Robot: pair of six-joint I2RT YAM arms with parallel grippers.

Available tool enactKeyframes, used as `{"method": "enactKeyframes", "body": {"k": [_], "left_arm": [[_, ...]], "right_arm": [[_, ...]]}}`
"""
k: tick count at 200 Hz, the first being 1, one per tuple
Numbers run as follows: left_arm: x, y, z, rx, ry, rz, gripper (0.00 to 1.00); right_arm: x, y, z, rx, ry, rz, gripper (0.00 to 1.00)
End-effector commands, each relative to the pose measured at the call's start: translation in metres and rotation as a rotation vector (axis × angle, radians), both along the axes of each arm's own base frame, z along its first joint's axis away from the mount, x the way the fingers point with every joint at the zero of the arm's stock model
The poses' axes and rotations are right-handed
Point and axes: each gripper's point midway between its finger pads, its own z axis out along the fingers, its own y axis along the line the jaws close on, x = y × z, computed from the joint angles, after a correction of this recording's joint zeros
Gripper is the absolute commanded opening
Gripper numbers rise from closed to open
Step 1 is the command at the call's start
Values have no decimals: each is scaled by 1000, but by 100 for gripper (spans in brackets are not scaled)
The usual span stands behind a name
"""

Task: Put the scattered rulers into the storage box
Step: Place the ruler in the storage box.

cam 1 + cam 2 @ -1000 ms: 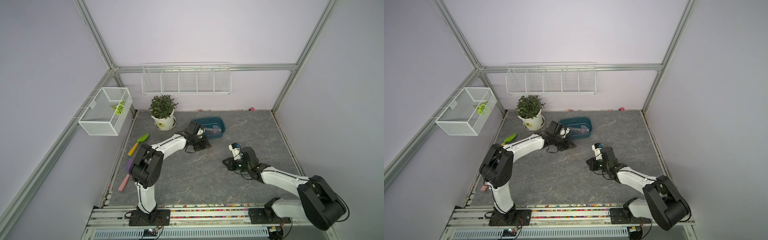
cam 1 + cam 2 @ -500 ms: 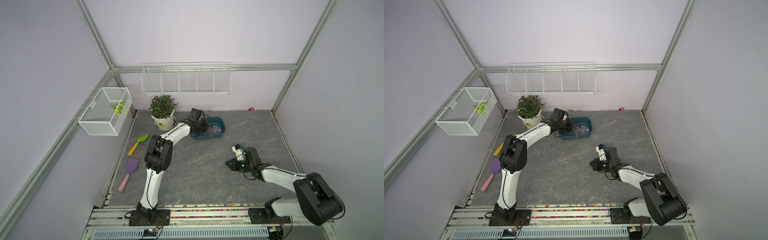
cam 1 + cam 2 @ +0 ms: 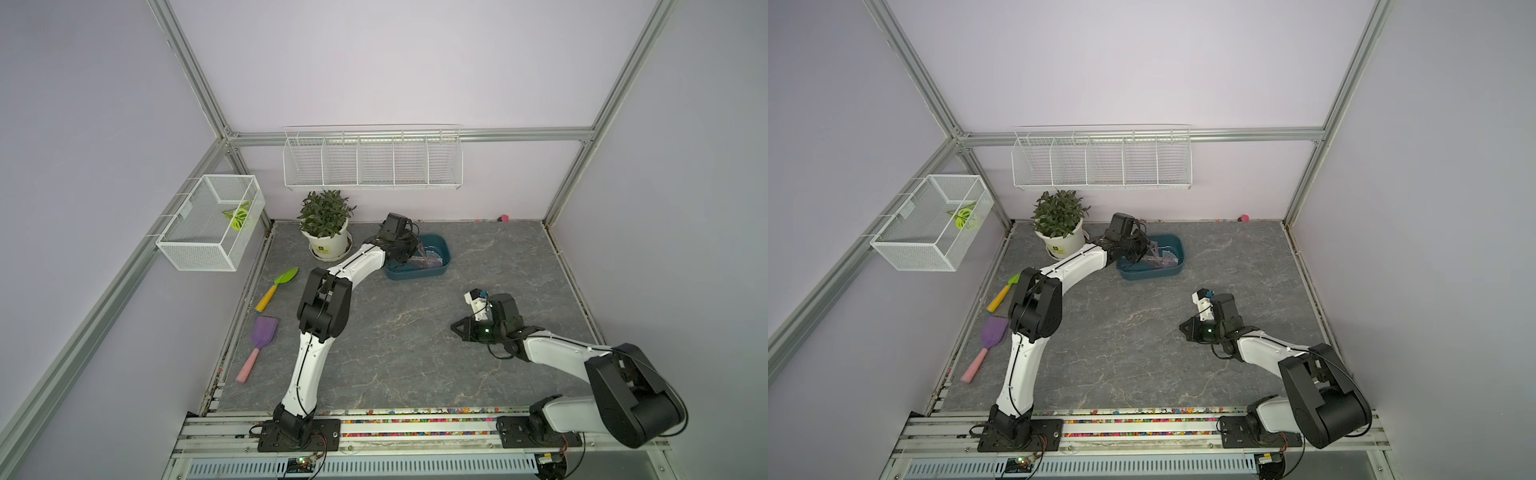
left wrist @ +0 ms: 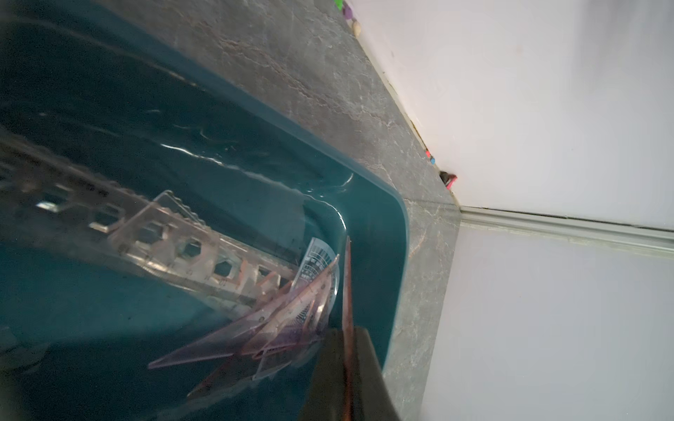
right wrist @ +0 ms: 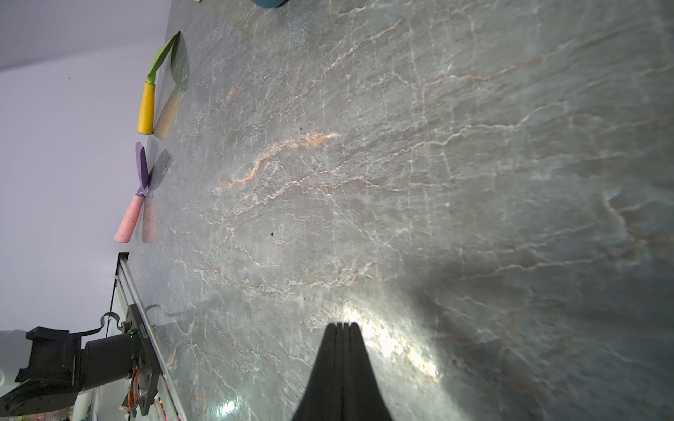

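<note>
Bench [image 3: 399,357] middle and far right side wide open for a pass. Far left crowded: plant pot [image 3: 328,245] just beside storage box [image 3: 415,275], left arm [image 3: 357,264] reaching over the box's left rim, rulers [image 4: 277,328] piled inside. Green trowel [image 3: 278,284] and purple shovel [image 3: 264,332] line the left edge.

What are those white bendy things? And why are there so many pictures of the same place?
Those are two robot arms with pinching claws called grippers. Two pictures look down from above, side by side, like two eyes. The other two come from small cameras on each arm's wrist. On the grey table are a potted plant, a green trowel, a purple shovel and a teal storage box. The left gripper is shut on a thin ruler, held over the storage box, where other see-through rulers already lie. The right gripper is shut and holds nothing.
</note>
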Motion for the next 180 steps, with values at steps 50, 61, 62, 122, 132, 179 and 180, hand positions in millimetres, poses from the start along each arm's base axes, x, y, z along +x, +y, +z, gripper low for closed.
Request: {"method": "enactKeyframes", "body": {"k": [50,61,62,122,132,179,180], "left_arm": [[-1,1,-5,-21,-15,139,0],[-3,3,-4,-20,-25,154,0],[-3,3,-4,-19,-26,155,0],[-5,0,1,-15,-67,185,7],[-5,-2,6,-15,-78,180,17],[-10,-7,47,10,-177,141,76],[-10,-7,48,12,-178,141,76]], "right_arm": [[-4,3,-1,39,7,20,4],[-5,4,-1,46,13,25,4],[-5,4,-1,47,13,26,4],[-7,6,3,61,7,33,4],[-7,5,4,60,5,33,4],[-6,6,7,63,-5,34,5],[-6,6,7,64,-6,34,5]]}}
